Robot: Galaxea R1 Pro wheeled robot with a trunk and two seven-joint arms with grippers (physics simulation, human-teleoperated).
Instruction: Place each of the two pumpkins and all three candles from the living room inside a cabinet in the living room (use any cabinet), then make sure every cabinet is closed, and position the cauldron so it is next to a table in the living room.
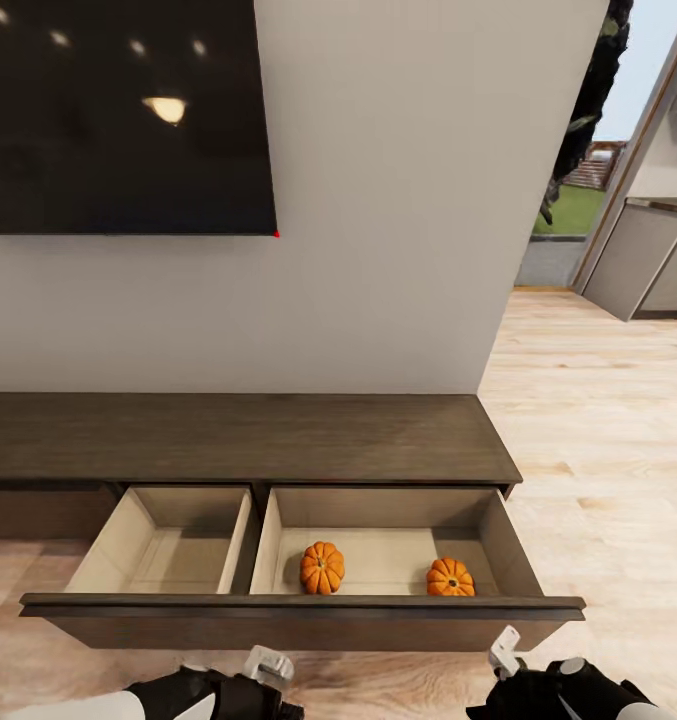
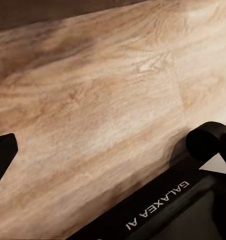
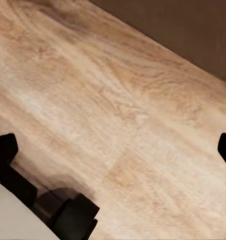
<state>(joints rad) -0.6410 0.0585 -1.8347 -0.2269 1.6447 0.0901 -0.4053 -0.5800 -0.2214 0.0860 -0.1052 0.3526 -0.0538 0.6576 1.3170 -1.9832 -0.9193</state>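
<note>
Cabinet (image 1: 248, 440) drawer open; two pumpkins (image 1: 322, 567) (image 1: 450, 577) inside, well apart. Dark screen (image 1: 118, 115) above. Both grippers' (image 1: 268, 668) (image 1: 505, 652) jaws apart over floor (image 1: 598, 420).

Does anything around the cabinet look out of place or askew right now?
Nothing is spilled or damaged. The cabinet has its wide drawer pulled out, which still needs closing. Both pumpkins sit upright in its right compartment; the left compartment is bare. No candles are in the drawer.
</note>
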